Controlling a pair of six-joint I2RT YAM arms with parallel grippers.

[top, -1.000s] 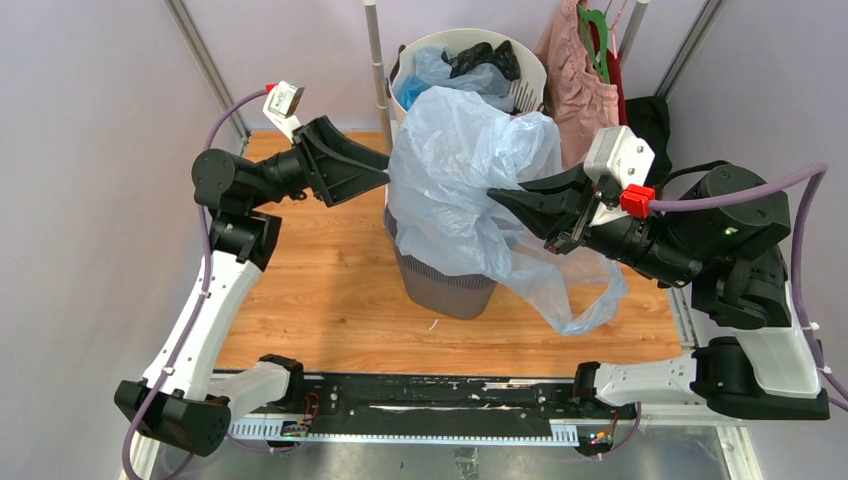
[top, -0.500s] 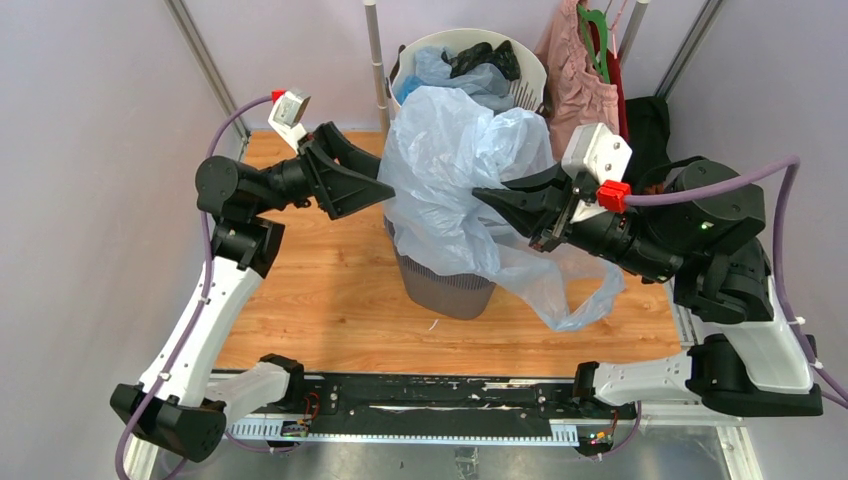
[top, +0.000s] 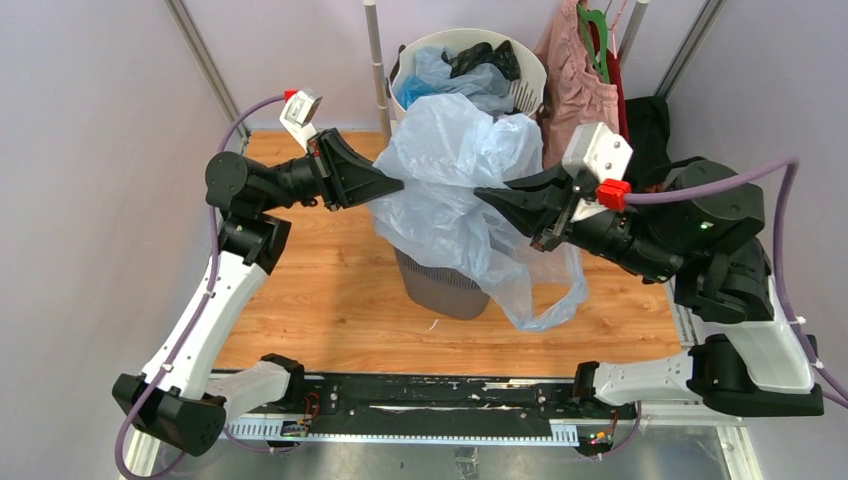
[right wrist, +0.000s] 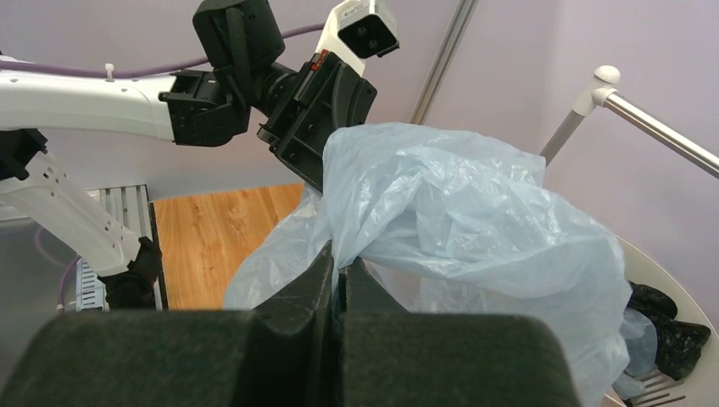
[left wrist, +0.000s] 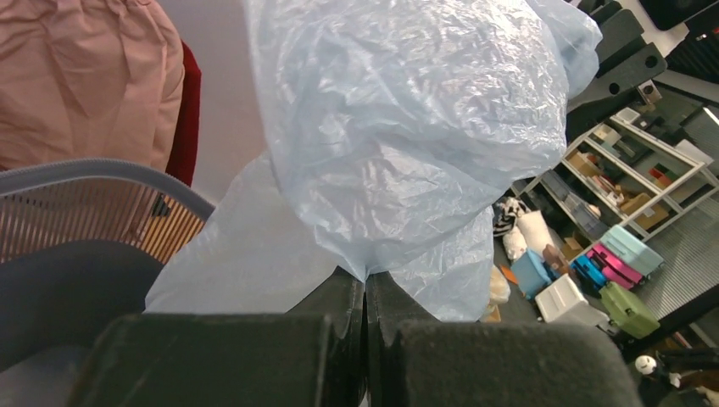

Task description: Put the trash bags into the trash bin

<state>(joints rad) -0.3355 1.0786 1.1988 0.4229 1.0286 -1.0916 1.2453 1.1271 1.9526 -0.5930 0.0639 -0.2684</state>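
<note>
Wooden boards (top: 320, 300) cover the table seen from the overhead camera. The trash bin (top: 445, 290) stands at the middle, with the pale blue trash bag (top: 450, 180) held up in front of it and trailing down its right side. The left gripper (top: 398, 186) pinches the bag's left edge, jaws clenched, and the right gripper (top: 487, 198) clamps its right side. The bin's white inside holds more bags, beside a pink garment (top: 575, 105).

From the left wrist, closed fingertips grip a fold of blue film, with the bin's grey rim at lower left.

From the right wrist, shut fingers bite the bag, with the left gripper just beyond it.
</note>
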